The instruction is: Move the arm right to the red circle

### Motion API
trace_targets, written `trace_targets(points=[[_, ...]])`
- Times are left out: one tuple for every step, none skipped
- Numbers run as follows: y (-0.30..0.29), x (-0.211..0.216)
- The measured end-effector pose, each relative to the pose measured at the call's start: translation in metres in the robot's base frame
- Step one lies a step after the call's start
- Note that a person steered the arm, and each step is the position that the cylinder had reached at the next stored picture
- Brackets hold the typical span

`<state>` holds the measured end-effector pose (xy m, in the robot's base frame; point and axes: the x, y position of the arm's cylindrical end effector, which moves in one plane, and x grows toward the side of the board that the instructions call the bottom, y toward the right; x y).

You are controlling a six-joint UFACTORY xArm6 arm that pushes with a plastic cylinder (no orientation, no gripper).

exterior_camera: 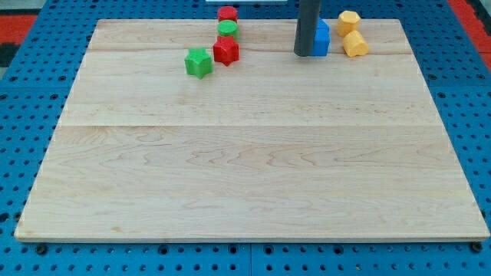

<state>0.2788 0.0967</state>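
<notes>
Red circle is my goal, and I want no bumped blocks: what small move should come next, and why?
Probably slide my tip toward the view's left and slightly up. It sits against the blue block, while the red circle lies up-left at the top edge, with the green circle just below it.

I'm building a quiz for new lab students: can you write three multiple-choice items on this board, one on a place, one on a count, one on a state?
1. Where is my tip?
A. beside the blue block
B. at the view's bottom
C. on the green star

2. How many yellow blocks?
A. none
B. two
C. four

3. The red circle is
A. touching my tip
B. apart from my tip
C. off the board

Answers: 1 A, the rod ends against the blue block's left side. 2 B, two sit top right. 3 B, bare wood lies between them.
</notes>
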Motion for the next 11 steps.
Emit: trace_targets(points=[[-0.004, 0.003], [-0.075, 0.042], [-0.111, 0.048], [-0.138, 0.068], [-0.212, 0.092], [-0.304, 0.086], [-0.36, 0.021], [-0.323, 0.02], [-0.326, 0.146], [-0.218, 0.177], [-0.113, 0.129]])
